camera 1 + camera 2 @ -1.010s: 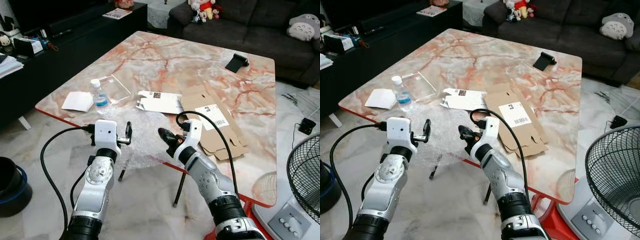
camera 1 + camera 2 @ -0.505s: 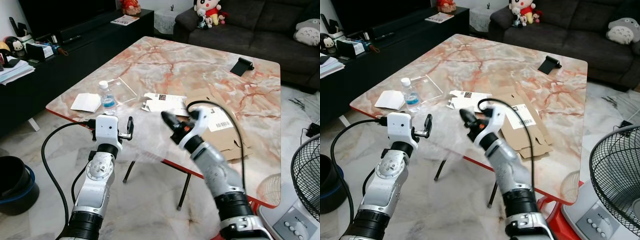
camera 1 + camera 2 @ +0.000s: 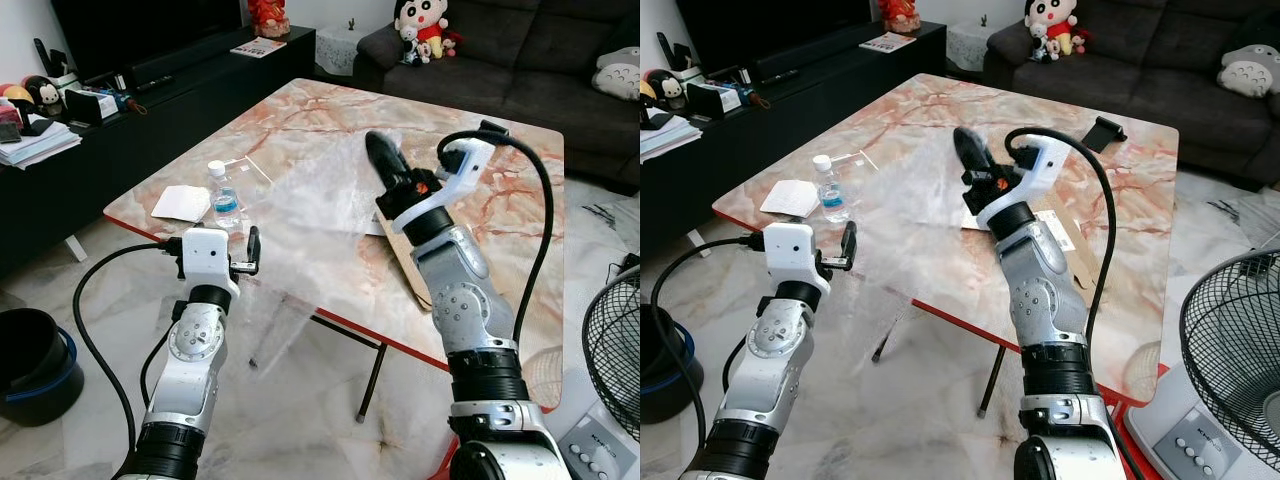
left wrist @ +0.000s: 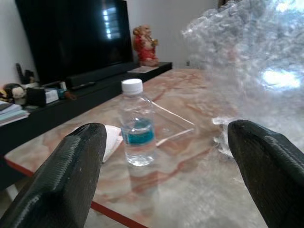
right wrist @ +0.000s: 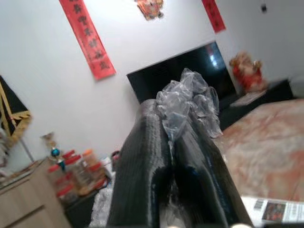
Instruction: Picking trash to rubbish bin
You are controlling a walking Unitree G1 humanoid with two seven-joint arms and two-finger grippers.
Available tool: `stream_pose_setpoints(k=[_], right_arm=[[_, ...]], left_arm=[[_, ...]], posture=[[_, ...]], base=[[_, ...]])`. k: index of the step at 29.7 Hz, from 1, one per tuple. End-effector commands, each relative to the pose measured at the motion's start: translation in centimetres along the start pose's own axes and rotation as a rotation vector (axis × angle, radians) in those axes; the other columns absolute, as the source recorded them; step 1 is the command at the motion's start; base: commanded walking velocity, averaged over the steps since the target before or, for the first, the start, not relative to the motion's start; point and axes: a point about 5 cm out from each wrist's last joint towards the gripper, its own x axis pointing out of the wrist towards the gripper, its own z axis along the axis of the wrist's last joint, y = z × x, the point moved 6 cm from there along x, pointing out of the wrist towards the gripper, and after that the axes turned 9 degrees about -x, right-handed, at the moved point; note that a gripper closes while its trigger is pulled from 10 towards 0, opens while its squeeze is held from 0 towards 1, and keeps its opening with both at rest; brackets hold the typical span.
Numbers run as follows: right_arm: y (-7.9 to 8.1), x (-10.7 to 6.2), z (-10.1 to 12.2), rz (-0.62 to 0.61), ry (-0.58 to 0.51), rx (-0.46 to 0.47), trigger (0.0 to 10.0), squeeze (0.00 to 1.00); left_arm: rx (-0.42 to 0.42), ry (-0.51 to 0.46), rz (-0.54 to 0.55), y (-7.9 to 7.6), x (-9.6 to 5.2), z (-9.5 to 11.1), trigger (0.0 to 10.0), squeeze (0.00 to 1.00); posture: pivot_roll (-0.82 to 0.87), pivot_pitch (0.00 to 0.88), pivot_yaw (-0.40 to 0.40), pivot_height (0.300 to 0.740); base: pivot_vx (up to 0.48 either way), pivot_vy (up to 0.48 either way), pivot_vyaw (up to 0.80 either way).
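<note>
- The right gripper [image 3: 383,160] is raised above the marble table [image 3: 300,110], its two black fingers [image 5: 142,166] pressed tight together on a pinch of clear bubble wrap [image 3: 300,210].
- The sheet hangs from that grip, draping down across the near table edge toward the floor.
- The left gripper [image 4: 166,166] hovers near the table's front edge with fingers spread wide and nothing between them; the wrap's hanging fold sits just beside one finger.
- Beyond it on the table stand a water bottle [image 3: 226,201] and a white paper [image 3: 181,202]; flattened cardboard [image 3: 405,255] lies behind the right arm.
- Judged from this, the wrap is lifted but not binned; the dark bin [image 3: 30,365] waits on the floor at the robot's left, well apart, and the rest of the litter is untouched.
</note>
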Motion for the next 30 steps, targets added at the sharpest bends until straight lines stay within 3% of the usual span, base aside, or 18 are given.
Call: stream_pose_setpoints(k=[1,4,9,14,18,30], right_arm=[[1.0,-0.2,-1.1,0.011,0.020,-0.004,10.0,0.00],[1.4,-0.6,-2.4,-0.001,0.043,0.022,10.0,0.00],[0.5,-0.1,-0.6,-0.058,-0.030,0.016,10.0,0.00],[0.4,-0.1,-0.4,-0.062,-0.039,-0.019,10.0,0.00],[-1.9,-1.4,-2.8,-0.161,0.041,-0.132,10.0,0.00],[-1.7,-3.3,-6.2,-0.159,0.120,-0.271,10.0,0.00]], left_arm=[[0.010,-0.025,0.004,-0.2,0.3,0.6,10.0,0.00],[0.013,-0.027,0.009,-0.1,0.2,0.6,10.0,0.00],[0.016,-0.035,0.017,0.1,0.2,0.8,10.0,0.00],[0.019,-0.035,0.019,0.1,0.2,0.7,10.0,0.00],[0.049,-0.040,0.007,-0.2,0.1,0.8,10.0,0.00],[0.112,-0.065,0.050,0.8,-0.1,1.3,10.0,0.00]], posture=[[0.04,0.012,-0.017,0.740],[0.05,0.015,-0.018,0.740],[0.05,0.019,-0.018,0.740],[0.05,0.019,-0.018,0.740],[0.04,0.028,-0.019,0.740],[0.05,0.039,-0.017,0.740]], base=[[0.000,0.000,0.00],[0.000,0.000,0.00],[0.000,0.000,0.00],[0.000,0.000,0.00],[0.000,0.000,0.00],[0.000,0.000,0.00]])
